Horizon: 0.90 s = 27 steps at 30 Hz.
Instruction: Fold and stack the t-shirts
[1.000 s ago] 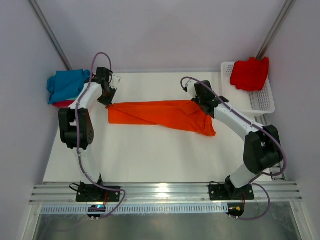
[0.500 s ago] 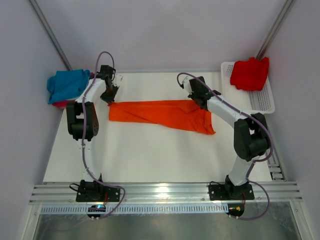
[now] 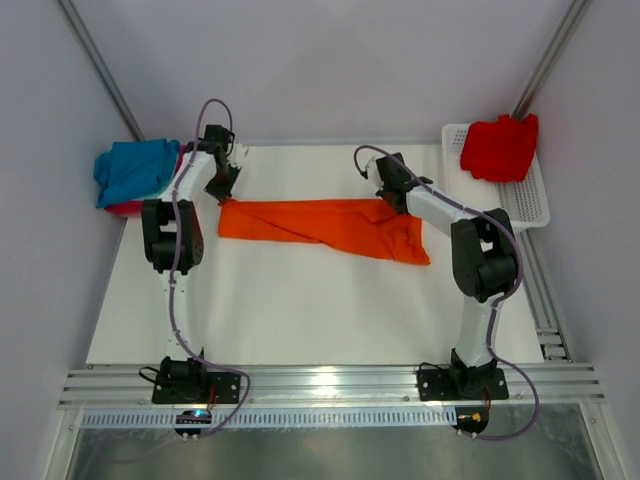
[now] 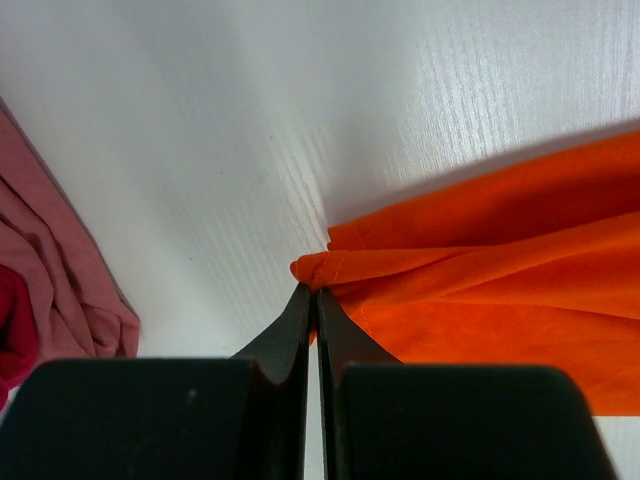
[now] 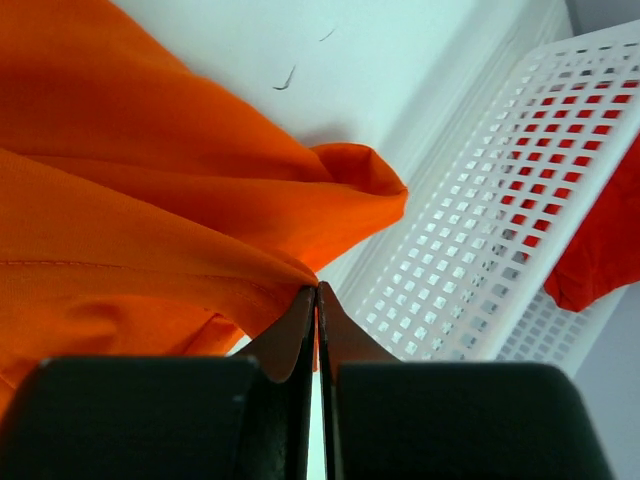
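The orange t-shirt (image 3: 320,225) lies stretched into a long, creased band across the far half of the white tabletop (image 3: 300,310), running from left to right, with its right end bunched and drooping towards the near side. The left arm (image 3: 175,225) reaches to the band's left end. In the left wrist view the left jaws are closed tight on a folded corner of the orange cloth (image 4: 500,270), with no gap showing between the black tips. The right arm (image 3: 470,250) reaches to the right part of the band. In the right wrist view the right jaws are pinched shut on a fold in the orange cloth (image 5: 130,200). A blue t-shirt (image 3: 135,170) sits in a bundle just past the tabletop's far left corner, on top of a pink t-shirt (image 4: 60,280) that peeks out beneath it. At the far right stands a white mesh basket (image 3: 520,200) with a red t-shirt (image 3: 500,148) heaped over its far end. The basket's wall (image 5: 470,200) stands just beside the orange cloth's right end.
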Motion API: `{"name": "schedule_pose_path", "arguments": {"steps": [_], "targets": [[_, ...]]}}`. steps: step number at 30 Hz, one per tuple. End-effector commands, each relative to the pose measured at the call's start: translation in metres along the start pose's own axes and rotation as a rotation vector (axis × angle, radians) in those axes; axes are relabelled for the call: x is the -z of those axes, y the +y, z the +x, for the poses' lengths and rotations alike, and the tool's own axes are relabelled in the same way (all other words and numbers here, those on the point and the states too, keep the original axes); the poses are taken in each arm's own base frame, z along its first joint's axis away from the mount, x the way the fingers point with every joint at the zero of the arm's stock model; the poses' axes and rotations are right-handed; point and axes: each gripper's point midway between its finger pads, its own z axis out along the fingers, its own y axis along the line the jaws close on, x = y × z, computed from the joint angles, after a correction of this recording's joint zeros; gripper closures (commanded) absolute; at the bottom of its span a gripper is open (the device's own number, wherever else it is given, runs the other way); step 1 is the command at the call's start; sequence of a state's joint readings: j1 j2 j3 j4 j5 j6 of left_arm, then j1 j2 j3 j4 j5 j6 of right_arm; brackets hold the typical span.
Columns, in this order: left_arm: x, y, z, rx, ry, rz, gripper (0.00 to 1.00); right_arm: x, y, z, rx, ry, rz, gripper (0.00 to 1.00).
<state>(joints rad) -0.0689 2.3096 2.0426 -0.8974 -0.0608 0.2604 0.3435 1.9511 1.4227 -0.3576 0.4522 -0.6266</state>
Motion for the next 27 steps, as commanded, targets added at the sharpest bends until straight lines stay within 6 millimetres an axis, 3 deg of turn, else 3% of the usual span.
{"name": "schedule_pose_path", "arguments": {"steps": [1,9,14,19,22,24,25,26,27], "targets": [[0.001,0.0,-0.004,-0.032,0.007,-0.015,1.0,-0.002,-0.017,-0.013,-0.025,-0.023,0.046,0.97],[-0.009,-0.012,-0.002,-0.06,0.027,0.0,1.0,-0.015,-0.01,-0.012,-0.017,0.01,0.028,0.97],[-0.01,-0.017,0.0,-0.069,0.035,0.008,1.0,-0.011,-0.005,-0.009,-0.03,0.014,0.004,0.97],[-0.009,-0.02,-0.005,-0.065,0.019,0.005,1.0,-0.001,-0.016,-0.013,-0.057,-0.008,0.028,0.97],[-0.006,-0.02,-0.011,-0.052,-0.005,-0.001,1.0,-0.006,-0.017,-0.014,-0.049,0.004,0.037,0.97],[-0.003,-0.02,-0.016,-0.036,-0.023,-0.004,0.95,-0.008,-0.019,-0.014,-0.054,0.016,0.054,0.97],[-0.002,-0.02,-0.017,-0.028,-0.029,-0.007,0.83,-0.011,-0.021,-0.012,-0.066,0.028,0.076,0.97],[-0.001,-0.019,-0.018,-0.02,-0.033,-0.013,0.71,-0.009,-0.03,-0.012,-0.098,0.03,0.135,0.86],[0.0,-0.018,-0.018,-0.001,-0.034,-0.024,0.64,-0.008,-0.034,-0.012,-0.109,0.029,0.16,0.81]]}}
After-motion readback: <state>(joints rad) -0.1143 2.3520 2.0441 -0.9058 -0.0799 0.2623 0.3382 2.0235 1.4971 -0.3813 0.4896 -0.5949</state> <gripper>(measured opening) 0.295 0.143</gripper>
